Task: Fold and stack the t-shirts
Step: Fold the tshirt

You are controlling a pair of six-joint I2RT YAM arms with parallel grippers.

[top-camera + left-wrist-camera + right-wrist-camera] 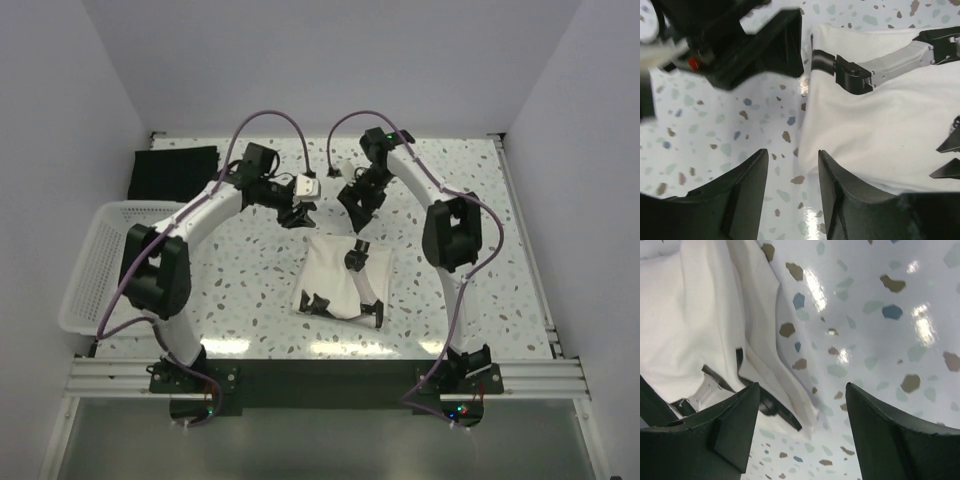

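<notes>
The cream t-shirt [335,272] is off-white with black printed marks. The black t-shirt [172,172] is plain. The table [240,290] is glossy white terrazzo, flecked with brown, blue and pale green. The lattice basket [85,270] is white. The left arm [205,210] and right arm [425,185] are white with black joints and purple cables [268,114]. The left gripper [792,165] and right gripper [802,400] are black.

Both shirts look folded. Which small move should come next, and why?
Probably lower the left gripper and shut its jaws on the edge of the cream t-shirt: that edge shows between its open jaws, and the black t-shirt lies apart at the far left corner, so stacking remains.
</notes>
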